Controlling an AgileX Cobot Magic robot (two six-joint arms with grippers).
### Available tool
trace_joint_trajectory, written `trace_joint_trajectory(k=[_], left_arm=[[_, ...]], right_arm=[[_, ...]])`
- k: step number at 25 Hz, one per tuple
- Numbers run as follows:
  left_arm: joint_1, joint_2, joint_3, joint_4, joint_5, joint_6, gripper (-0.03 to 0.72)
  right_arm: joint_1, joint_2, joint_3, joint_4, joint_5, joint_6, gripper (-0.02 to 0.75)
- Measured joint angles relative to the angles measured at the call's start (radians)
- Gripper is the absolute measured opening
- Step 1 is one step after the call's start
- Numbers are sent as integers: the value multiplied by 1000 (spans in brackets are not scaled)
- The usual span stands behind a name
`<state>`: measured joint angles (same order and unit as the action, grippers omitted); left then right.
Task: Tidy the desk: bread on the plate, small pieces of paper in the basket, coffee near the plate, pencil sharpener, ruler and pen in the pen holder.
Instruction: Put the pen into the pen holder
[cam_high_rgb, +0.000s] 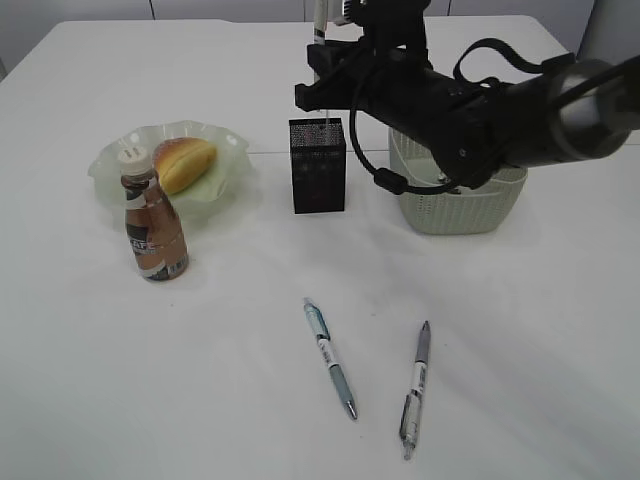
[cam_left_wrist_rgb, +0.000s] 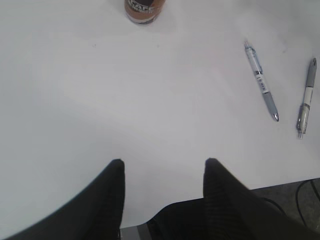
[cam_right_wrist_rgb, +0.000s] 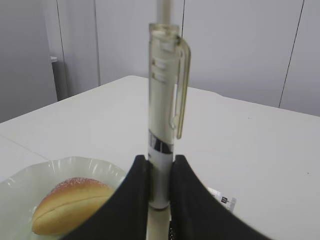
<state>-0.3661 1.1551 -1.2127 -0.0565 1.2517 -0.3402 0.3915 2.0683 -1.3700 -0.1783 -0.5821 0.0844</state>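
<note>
My right gripper (cam_right_wrist_rgb: 160, 162) is shut on a white pen (cam_right_wrist_rgb: 162, 115), held upright above the black mesh pen holder (cam_high_rgb: 317, 165). In the exterior view the pen (cam_high_rgb: 320, 25) rises from the gripper (cam_high_rgb: 325, 70) over the holder. The bread (cam_high_rgb: 184, 163) lies on the pale green plate (cam_high_rgb: 225, 185), also seen in the right wrist view (cam_right_wrist_rgb: 70, 205). The brown coffee bottle (cam_high_rgb: 152, 225) stands in front of the plate. Two pens lie on the near table: a blue-grey one (cam_high_rgb: 330, 357) and a grey one (cam_high_rgb: 416, 388). My left gripper (cam_left_wrist_rgb: 164, 167) is open and empty over the near table edge.
A pale green woven basket (cam_high_rgb: 470, 205) stands right of the pen holder, partly behind my right arm. A small white marked patch shows at the gripper in the right wrist view. The left wrist view shows both loose pens (cam_left_wrist_rgb: 261, 80), (cam_left_wrist_rgb: 306, 97) and the bottle base (cam_left_wrist_rgb: 145, 10).
</note>
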Motion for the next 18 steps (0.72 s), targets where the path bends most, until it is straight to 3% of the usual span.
trace_joint_trajectory(k=[9,18], left_arm=[[0,0,0,-1,0,0,372],[0,0,0,-4,0,0,372]], right_arm=[[0,157,-217,13,118,-5,78],[-3,233,-313,68,230,-5,78]])
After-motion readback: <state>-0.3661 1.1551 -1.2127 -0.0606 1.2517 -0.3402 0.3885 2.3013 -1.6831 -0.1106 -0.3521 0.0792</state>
